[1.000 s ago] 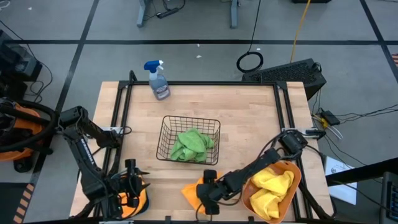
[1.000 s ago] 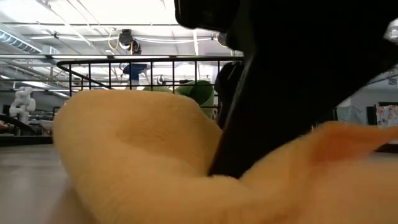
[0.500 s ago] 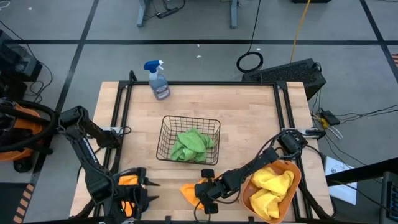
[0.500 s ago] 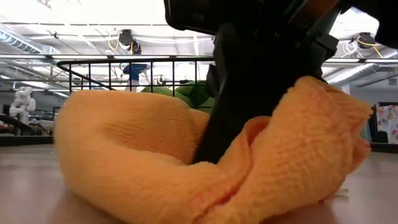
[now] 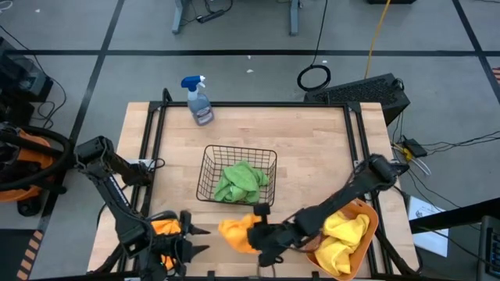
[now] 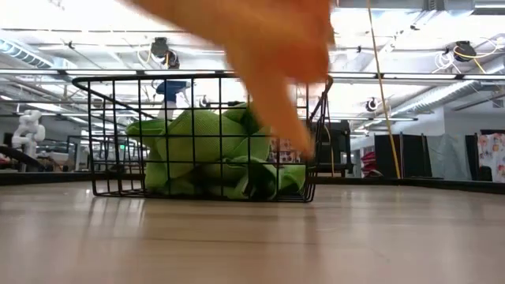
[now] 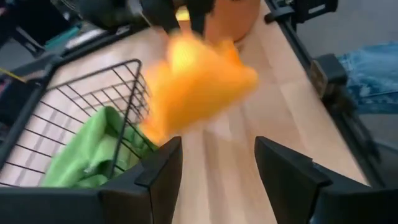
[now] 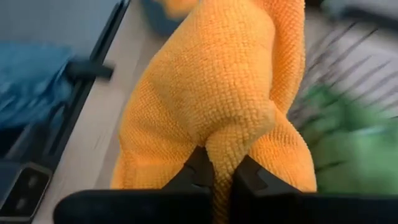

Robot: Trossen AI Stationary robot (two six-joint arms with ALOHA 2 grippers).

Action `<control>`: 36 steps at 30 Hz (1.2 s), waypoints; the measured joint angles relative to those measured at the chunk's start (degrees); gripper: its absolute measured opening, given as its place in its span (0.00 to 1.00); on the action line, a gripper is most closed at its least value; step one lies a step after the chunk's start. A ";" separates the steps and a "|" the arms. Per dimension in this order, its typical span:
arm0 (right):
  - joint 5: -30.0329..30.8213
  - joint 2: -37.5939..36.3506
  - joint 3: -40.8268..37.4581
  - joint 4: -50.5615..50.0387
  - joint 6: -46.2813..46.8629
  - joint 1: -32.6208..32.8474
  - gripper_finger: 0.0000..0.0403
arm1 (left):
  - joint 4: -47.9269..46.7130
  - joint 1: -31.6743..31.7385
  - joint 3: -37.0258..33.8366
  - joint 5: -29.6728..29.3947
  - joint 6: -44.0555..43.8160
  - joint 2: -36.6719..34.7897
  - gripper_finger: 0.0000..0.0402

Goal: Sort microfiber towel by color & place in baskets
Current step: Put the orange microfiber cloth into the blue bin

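At the table's front edge, right gripper (image 5: 260, 232) is clamped on the orange towel (image 5: 237, 232), lifted off the wood just in front of the wire basket (image 5: 237, 176) with green towels (image 5: 241, 182). Left gripper (image 5: 190, 242) sits nearby, fingers spread, empty.

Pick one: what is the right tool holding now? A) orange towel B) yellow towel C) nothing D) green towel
A: in the right wrist view the right tool is pinched shut on the orange towel, which the low view shows hanging clear of the table.
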 joint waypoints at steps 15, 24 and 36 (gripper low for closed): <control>35.16 -14.47 0.10 3.06 -12.91 11.73 0.01 | 29.80 1.27 -0.02 -10.01 37.90 -0.22 0.52; 33.15 -14.16 -9.04 23.33 -15.73 9.94 0.01 | 55.56 2.16 -0.02 -4.37 71.49 -0.22 0.74; 16.45 -14.07 -18.27 49.38 -25.33 3.49 0.01 | 58.47 6.78 -0.02 2.78 78.08 -0.17 0.88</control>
